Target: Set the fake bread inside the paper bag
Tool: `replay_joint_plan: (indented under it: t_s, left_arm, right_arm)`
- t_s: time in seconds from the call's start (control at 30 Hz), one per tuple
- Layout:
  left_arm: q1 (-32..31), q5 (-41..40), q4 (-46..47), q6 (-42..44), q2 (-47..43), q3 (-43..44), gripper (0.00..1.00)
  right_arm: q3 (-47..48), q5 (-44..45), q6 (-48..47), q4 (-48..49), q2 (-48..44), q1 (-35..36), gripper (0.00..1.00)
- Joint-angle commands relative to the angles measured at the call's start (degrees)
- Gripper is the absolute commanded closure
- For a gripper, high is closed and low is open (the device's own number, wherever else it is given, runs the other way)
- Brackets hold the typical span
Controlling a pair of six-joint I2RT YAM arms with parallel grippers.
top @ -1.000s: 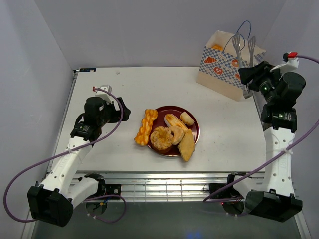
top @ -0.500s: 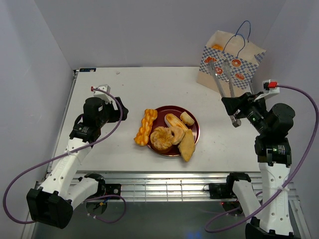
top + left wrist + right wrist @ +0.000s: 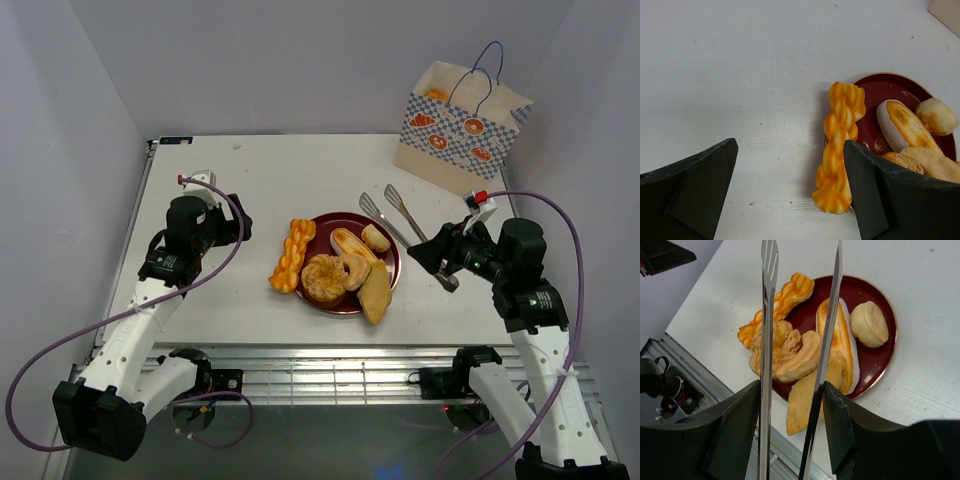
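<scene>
Fake bread lies on a dark red plate (image 3: pixel 330 222): an oval roll (image 3: pixel 350 243), a round bun (image 3: pixel 376 237), a sugared bun (image 3: pixel 323 277) and a flat wedge (image 3: pixel 376 292). The braided stick (image 3: pixel 291 256) lies at the plate's left edge. The paper bag (image 3: pixel 460 130) stands upright at the back right, with one orange pastry (image 3: pixel 436 96) showing inside. My right gripper (image 3: pixel 440 262) is shut on metal tongs (image 3: pixel 395 215), whose open tips hover just beyond the plate's back-right rim. My left gripper (image 3: pixel 790 185) is open and empty, left of the braided stick (image 3: pixel 840 145).
The bag's blue cord handles (image 3: pixel 487 62) stand above its open mouth. The table's front edge (image 3: pixel 320 345) runs just below the plate. Grey walls close in on the left, back and right.
My right arm has swung the tongs from over the bag down and left to just beyond the plate's back-right rim. The left arm has barely moved.
</scene>
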Motion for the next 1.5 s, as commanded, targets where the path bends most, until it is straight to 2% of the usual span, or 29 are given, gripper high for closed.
replay_joint_plan:
  t_s: [0.0, 0.23, 0.5, 0.6, 0.77, 0.9, 1.1, 1.2, 1.3, 1.47]
  left_arm:
    - [-0.20, -0.84, -0.26, -0.08, -1.41, 2.16, 0.03]
    - [-0.20, -0.31, -0.26, -0.08, -1.41, 2.33, 0.02]
    - [-0.20, -1.89, -0.43, -0.08, -1.67, 2.42, 0.02]
    - [-0.20, -3.38, -0.52, -0.17, -2.20, 2.34, 0.02]
    - [-0.20, -6.10, -0.52, -0.35, -4.21, 2.25, 0.02]
    - [-0.20, -8.66, -0.52, -0.52, -5.27, 1.98, 0.02]
    - [-0.20, -10.94, -0.61, -0.61, -5.28, 1.98, 0.02]
    - [-0.20, -12.00, -0.87, -0.79, -5.36, 2.16, 0.02]
    - [-0.28, -12.79, -0.96, -1.31, -6.33, 1.98, 0.02]
    - [-0.20, -13.67, -0.44, -1.84, -8.00, 1.46, 0.02]
  right_arm:
    - [-1.81, 0.43, -2.80, -3.29, -2.00, 1.85, 0.43]
    - [-2.87, 2.81, -3.85, -9.53, -1.66, 4.66, 0.44]
    - [-1.47, 2.63, -3.67, -7.34, 1.77, 10.63, 0.44]
    - [0.81, 5.35, -4.11, -6.46, 3.96, 15.99, 0.45]
    - [4.59, 14.40, -4.46, -4.36, 6.95, 28.73, 0.45]
    - [6.53, 22.22, -4.38, -3.30, 11.34, 42.67, 0.45]
    - [9.96, 40.57, -4.64, 0.21, 19.16, 59.56, 0.45]
    - [11.36, 44.90, -5.96, 0.66, 23.29, 65.55, 0.45]
    - [13.03, 53.32, -6.22, 0.04, 27.51, 70.38, 0.42]
    - [13.04, 58.44, -6.49, 2.06, 32.70, 74.62, 0.42]
